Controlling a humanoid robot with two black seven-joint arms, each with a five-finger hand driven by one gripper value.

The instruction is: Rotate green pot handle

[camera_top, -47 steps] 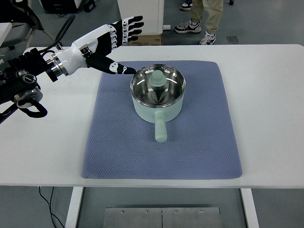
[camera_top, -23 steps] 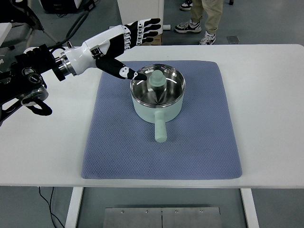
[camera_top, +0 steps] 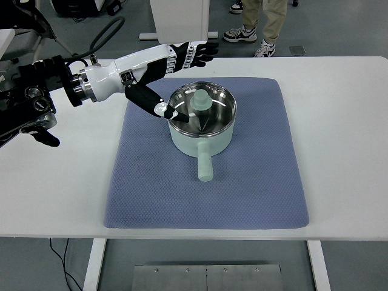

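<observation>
A pale green pot (camera_top: 201, 121) with a shiny steel inside stands on the blue mat (camera_top: 206, 182), its lid lying knob-up on top of it. Its stubby green handle (camera_top: 204, 164) points toward the table's near edge. My left hand (camera_top: 182, 82) reaches in from the left over the pot's left rim, fingers spread flat past the pot's far side and the black thumb (camera_top: 176, 115) dipping to the near-left rim. It holds nothing. The right arm does not show.
The mat covers the middle of the white table (camera_top: 339, 121). A person's legs and shoes (camera_top: 254, 27) stand beyond the far edge, next to a white cabinet (camera_top: 180, 18). My left arm's black shoulder and cables fill the left edge.
My left hand has moved right toward the pot; the thumb went from beside the left rim to over its near-left rim. The pot has not moved.
</observation>
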